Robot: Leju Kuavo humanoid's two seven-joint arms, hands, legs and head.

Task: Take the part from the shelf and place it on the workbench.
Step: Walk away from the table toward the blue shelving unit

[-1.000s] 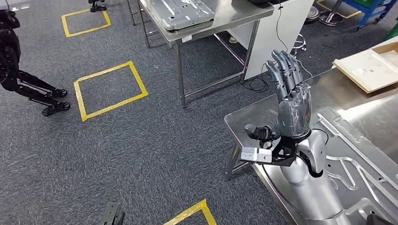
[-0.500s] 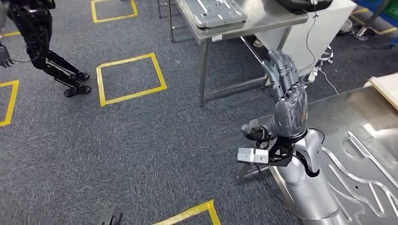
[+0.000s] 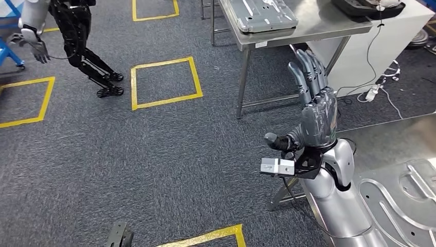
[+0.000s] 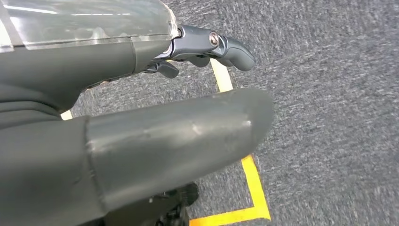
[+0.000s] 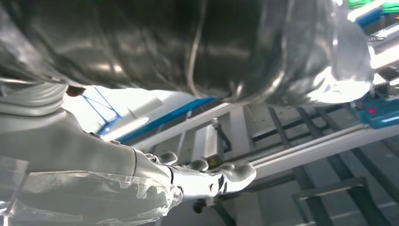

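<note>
We find the right hand raised upright over the grey carpet, fingers straight and close together, thumb out to the side — nothing in its grasp. The pressed metal part lies flat on the steel workbench, just beside the right forearm. The left hand hangs above the carpet, fingers extended, holding nothing.

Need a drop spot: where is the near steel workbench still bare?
A bare strip of the stainless steel workbench lies between its far edge and the large grey stamped metal part. Nearer the robot, that part crowds it.
</note>
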